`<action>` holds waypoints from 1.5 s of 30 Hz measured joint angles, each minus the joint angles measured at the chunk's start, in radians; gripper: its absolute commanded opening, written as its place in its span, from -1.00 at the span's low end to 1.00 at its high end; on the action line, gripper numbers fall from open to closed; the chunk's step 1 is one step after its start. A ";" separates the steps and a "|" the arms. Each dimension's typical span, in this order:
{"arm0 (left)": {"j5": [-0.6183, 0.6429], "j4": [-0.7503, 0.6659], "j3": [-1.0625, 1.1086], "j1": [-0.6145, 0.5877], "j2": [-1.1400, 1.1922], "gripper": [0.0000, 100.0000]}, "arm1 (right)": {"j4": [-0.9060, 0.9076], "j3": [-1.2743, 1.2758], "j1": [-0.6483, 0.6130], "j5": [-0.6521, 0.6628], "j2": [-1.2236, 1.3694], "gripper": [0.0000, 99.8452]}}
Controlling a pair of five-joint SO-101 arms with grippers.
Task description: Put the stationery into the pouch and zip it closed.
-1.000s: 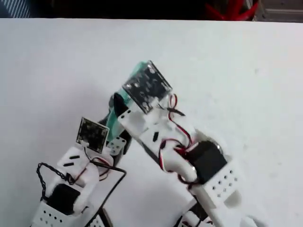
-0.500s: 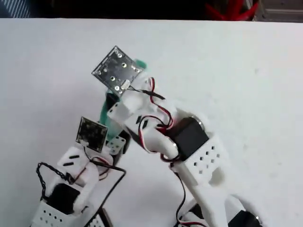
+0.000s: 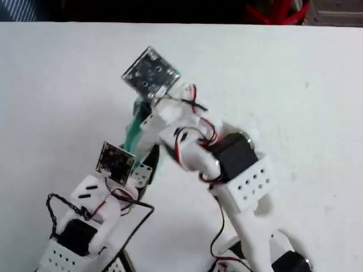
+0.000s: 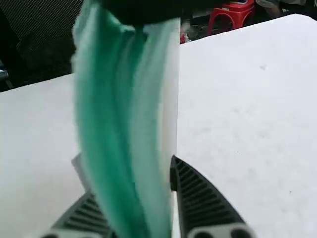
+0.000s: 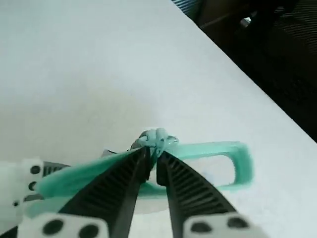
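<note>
The step in hand looked to be the zipping. The left hand (image 4: pixel 131 191) was clamped across the green pouch (image 4: pixel 124 144), its two fingers pressing on either face. The right hand (image 5: pixel 152 154) was pinched tight on the small knotted zip pull (image 5: pixel 157 138), close to the pouch's carry loop (image 5: pixel 238 162).

To do this well, I judged that the left hand should act as a firm anchor while the right drew the pull straight along the line of the teeth. A sideways tug would likely buckle the soft fabric or slip the little pull out of the fingertips. Keeping the pouch taut between the two hands would probably let the slider run freely.

In the high view the pouch (image 3: pixel 134 129) sat left of the middle of the white tabletop (image 3: pixel 283 85). It was held edge-up between the two arms and was mostly covered by them. Whether it touched the tabletop could not be told.

Its inside was hidden in every view, so whether the stationery was in it could not be told. How far the zip was closed was equally unclear.
</note>
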 measured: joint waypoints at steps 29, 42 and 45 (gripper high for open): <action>-0.044 -0.012 -0.003 -0.003 -0.015 -0.95 | -0.235 0.003 0.276 0.071 0.143 -0.93; -0.048 -0.041 0.017 -0.002 -0.008 -0.95 | -0.003 -0.218 0.264 -0.127 -0.081 -0.43; -0.048 -0.041 0.017 -0.002 -0.006 -0.95 | 0.133 -0.324 0.203 -0.170 -0.087 -0.43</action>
